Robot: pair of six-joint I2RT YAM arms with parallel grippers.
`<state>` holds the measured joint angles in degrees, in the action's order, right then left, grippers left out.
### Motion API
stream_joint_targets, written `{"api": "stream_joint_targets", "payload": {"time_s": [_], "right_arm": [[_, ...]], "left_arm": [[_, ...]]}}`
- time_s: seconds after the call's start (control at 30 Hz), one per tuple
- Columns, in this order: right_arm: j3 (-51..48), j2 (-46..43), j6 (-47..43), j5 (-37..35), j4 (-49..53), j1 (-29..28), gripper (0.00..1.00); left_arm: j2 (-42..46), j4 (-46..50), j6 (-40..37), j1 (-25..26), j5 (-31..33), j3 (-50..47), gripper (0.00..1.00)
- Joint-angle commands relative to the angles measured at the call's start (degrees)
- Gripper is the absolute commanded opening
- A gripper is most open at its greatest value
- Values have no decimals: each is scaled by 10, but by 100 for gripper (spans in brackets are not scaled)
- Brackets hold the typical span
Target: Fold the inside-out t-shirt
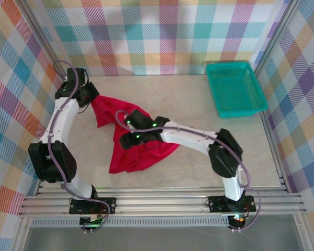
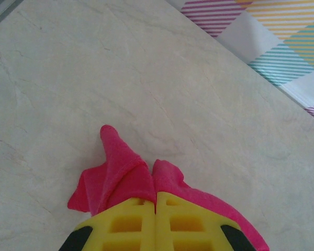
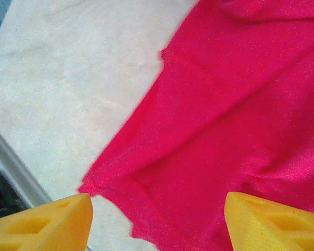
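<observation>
I note a metal rail [image 1: 157, 201] at the near edge, then a pale stone-look table [image 1: 199, 167]. The shirt [image 1: 128, 159] lies bunched left of centre. The right gripper [image 3: 159, 209] hangs over it, fingers apart. The left gripper [image 2: 156, 204] is clamped on its far corner. A teal basket [image 1: 229, 64] sits far right. Plaid walls [image 1: 162, 36] enclose the table.

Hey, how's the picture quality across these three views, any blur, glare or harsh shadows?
Top view: sharp except for the blurred right arm, and evenly lit, with faint shadows beside the arms on the table and no glare. Left wrist view: table crisp, shirt looking pinker, left gripper slightly soft up close. Right wrist view: soft overall, the shirt's edge smeared, the right gripper blurry.
</observation>
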<state>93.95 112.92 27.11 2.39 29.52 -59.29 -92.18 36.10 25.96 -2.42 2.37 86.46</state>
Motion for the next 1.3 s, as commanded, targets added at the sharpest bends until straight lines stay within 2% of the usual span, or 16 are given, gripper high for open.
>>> {"api": "stream_joint_targets", "payload": {"time_s": [0.0, 0.27, 0.4, 0.6, 0.67, 0.73, 0.8, 0.87, 1.0, 1.27], "right_arm": [[85, 82, 32, 11, 22, -26, 67], [313, 262, -32, -123, 116, -34, 68], [410, 338, -53, -143, 154, -34, 70], [500, 424, -58, -156, 186, -35, 72], [508, 440, -51, -165, 194, -35, 64], [509, 451, -39, -177, 206, -35, 47], [507, 454, -33, -183, 217, -35, 25], [501, 443, -38, -181, 219, -34, 10], [498, 391, -73, -171, 217, -33, 2], [507, 234, -160, -137, 262, -28, 0]], "left_arm": [[34, 17, 9, -17, -6, -17, 0], [50, 9, 17, -22, -27, -35, 0], [51, 6, 17, -22, -35, -39, 0], [52, -1, 19, -22, -43, -42, 0], [51, -1, 18, -22, -44, -41, 0], [52, 1, 17, -22, -43, -40, 0], [54, 3, 14, -23, -41, -41, 0], [58, 5, 13, -25, -39, -41, 0], [61, 8, 9, -28, -39, -35, 0], [59, 33, 0, -39, -37, -2, 0]]}}
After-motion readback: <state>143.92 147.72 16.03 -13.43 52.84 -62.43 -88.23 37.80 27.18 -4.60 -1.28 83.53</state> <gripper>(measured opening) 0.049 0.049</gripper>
